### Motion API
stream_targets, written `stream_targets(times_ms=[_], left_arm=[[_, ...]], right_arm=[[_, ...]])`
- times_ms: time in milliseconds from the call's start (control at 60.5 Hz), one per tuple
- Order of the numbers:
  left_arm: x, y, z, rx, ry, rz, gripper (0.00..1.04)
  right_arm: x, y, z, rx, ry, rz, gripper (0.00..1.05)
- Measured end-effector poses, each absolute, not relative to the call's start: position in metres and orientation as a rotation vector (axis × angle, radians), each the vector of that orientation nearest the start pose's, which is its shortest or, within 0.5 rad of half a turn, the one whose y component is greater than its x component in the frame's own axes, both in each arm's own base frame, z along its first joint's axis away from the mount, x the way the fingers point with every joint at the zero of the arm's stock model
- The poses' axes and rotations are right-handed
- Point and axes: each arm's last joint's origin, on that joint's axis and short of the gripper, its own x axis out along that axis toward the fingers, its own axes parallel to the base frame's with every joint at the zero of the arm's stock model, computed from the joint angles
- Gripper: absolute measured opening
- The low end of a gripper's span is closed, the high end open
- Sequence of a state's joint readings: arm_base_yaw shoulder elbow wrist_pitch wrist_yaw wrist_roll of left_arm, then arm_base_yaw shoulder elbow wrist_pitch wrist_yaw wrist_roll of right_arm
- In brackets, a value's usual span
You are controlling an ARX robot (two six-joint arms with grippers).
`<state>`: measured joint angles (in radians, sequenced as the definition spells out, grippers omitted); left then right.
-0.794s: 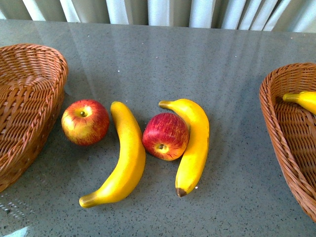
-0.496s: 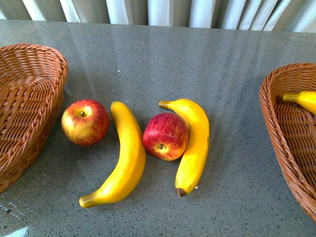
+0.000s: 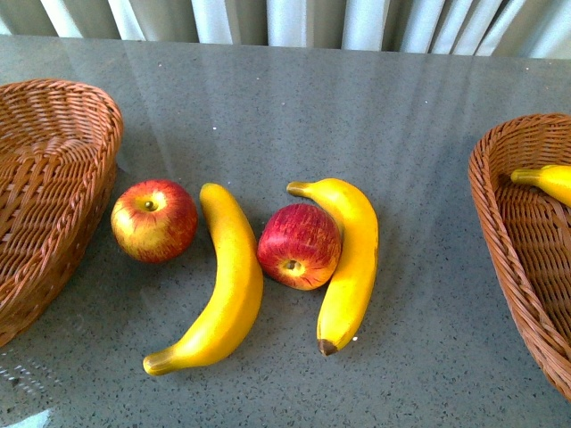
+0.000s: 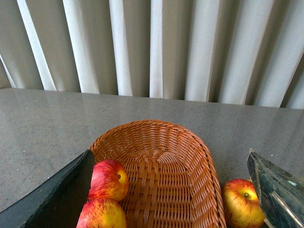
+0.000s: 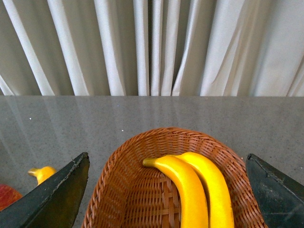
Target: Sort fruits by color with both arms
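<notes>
Left gripper (image 4: 169,156): fingers (image 4: 52,197) spread wide with nothing clamped. I read it as hanging above the left basket (image 4: 156,124).
Right gripper (image 5: 167,157): fingers (image 5: 57,194) also wide apart and holding nothing, above the right basket (image 5: 166,130).
Left basket load: two basketed apples (image 4: 108,179), touching each other, against one side wall.
Right basket load: two basketed bananas (image 5: 187,194) lying side by side and touching, stems toward the curtain (image 5: 152,47).
Basket places: left basket at the left edge of the grey table (image 3: 357,116), right basket at the right edge.
Loose fruit: four pieces in a row mid-table, toward the near edge.
Left apple (image 3: 153,220): stem up, near the left basket, just beside the left banana (image 3: 227,285).
Middle apple (image 3: 299,246): tipped on its side, tucked into the inner curve of the right banana (image 3: 350,259) and touching it. I cannot tell whether it touches the left banana.
Loose bananas: the right one with stem toward the far edge and brown tip toward the near edge, the left one with stem toward the near edge.
</notes>
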<state>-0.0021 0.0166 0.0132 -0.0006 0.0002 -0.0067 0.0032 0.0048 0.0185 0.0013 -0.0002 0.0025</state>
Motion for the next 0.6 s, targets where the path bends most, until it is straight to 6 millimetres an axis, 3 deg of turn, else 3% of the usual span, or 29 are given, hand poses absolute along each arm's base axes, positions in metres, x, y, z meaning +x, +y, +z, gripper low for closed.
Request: stream_targets(times_ms=[165,265,347,595], left_arm=[[0.098,0.000,0.167,-0.007,0.004,-0.002,0.96],[0.102,-0.004,0.168,0.028,0.272,-0.045,0.96],[0.117,-0.014,0.174,0.088,0.331,-0.056,0.96],[0.181,-0.057,0.199,0.182,0.265,-0.155,0.96]], right_arm=[[0.097,0.000,0.170,0.003,-0.015,0.003,0.96],[0.097,0.000,0.170,0.003,-0.015,0.003,0.96],[0.097,0.000,0.170,0.003,-0.015,0.003,0.96],[0.097,0.000,0.170,0.003,-0.015,0.003,0.96]])
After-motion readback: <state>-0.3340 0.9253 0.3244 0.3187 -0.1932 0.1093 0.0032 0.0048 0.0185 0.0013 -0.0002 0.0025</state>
